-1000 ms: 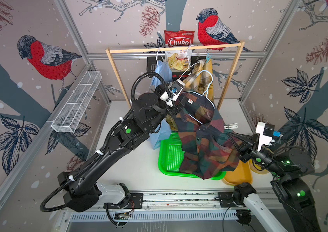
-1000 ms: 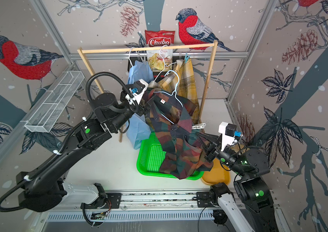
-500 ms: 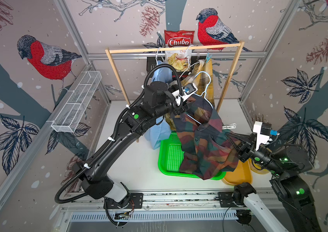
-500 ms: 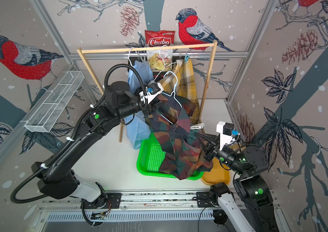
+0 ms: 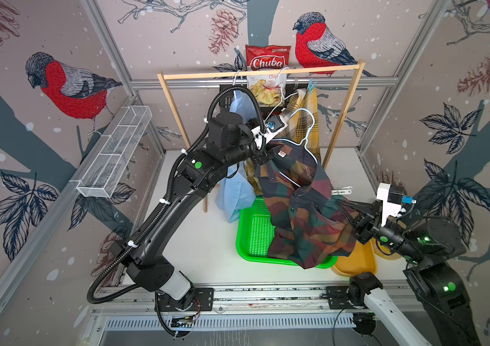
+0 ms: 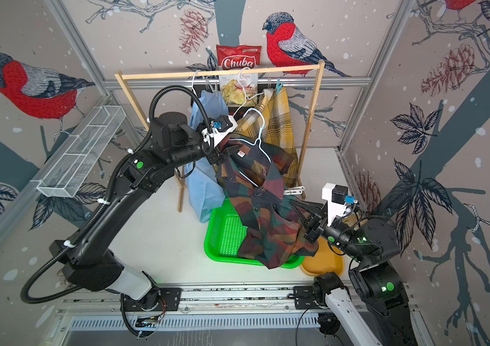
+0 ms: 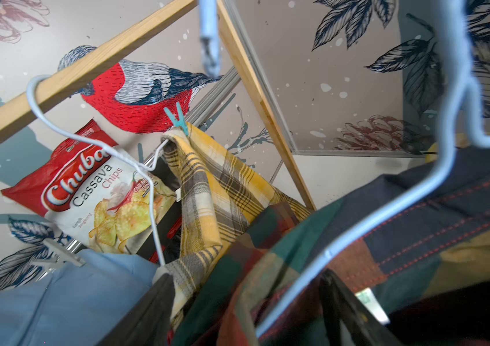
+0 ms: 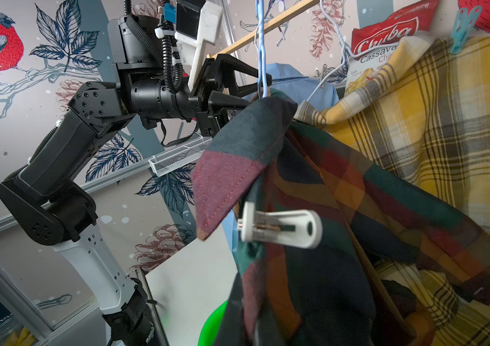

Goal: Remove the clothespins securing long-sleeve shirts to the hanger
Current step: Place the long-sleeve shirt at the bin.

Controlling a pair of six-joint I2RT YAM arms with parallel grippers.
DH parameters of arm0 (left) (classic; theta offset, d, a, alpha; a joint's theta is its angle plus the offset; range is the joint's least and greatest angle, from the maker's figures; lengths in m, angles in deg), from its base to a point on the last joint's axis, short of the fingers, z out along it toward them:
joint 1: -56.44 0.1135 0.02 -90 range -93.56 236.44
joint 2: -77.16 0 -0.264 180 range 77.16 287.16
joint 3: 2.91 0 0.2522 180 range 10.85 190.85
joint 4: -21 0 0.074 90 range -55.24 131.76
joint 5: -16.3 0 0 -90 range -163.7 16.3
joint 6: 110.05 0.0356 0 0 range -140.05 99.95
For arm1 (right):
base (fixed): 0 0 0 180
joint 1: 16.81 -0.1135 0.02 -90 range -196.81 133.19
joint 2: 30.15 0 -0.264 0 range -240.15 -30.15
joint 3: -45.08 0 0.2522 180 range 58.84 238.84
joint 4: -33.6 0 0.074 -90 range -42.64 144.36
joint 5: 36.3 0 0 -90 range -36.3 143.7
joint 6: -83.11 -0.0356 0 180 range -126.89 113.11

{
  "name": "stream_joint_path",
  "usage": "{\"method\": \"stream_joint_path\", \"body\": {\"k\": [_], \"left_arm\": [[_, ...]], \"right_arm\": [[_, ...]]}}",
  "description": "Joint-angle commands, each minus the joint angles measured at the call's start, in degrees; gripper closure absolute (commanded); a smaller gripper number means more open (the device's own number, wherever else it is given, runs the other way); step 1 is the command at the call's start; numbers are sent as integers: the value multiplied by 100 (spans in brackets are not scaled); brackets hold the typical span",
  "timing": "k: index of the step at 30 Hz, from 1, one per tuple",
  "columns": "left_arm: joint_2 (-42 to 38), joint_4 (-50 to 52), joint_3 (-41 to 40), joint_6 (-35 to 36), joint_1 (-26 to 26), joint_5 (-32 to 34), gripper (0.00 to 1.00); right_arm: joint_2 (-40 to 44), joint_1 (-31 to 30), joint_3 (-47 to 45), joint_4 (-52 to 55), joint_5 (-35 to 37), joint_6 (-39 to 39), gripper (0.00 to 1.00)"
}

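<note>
My left gripper (image 8: 257, 90) stands wide, astride the blue hanger (image 8: 262, 45) at the dark plaid shirt (image 5: 306, 215) collar. My right gripper (image 5: 341, 206) is pinched on that shirt's side. A white clothespin (image 8: 279, 229) is clipped to the shirt. The shirt's hem hangs above the green basket (image 5: 242, 239) near the table (image 5: 207, 239) front edge. Just beside the basket is a yellow tray (image 5: 357, 260); I cannot tell what it holds.

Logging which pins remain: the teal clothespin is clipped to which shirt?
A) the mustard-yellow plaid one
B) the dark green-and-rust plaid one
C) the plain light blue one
A: the teal clothespin pinches the top edge of the mustard-yellow plaid shirt.
</note>
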Motion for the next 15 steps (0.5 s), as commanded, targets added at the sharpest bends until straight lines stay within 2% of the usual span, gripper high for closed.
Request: {"method": "stream_joint_path", "body": {"k": [1,6,9,11,15], "left_arm": [[74,356,83,186,63,-357,26],[198,560,171,227,64,-534,32],[222,583,178,218,64,-645,42],[218,590,172,210,64,-655,56],[99,417,124,55,39,-596,97]], "right_arm": [[11,-35,23,-44,-66,43,100],[14,-55,54,-35,-46,56,100],[-8,-66,64,-44,-55,54,100],[-8,-64,62,-44,-54,63,100],[-7,-61,45,-53,-30,54,100]]}}
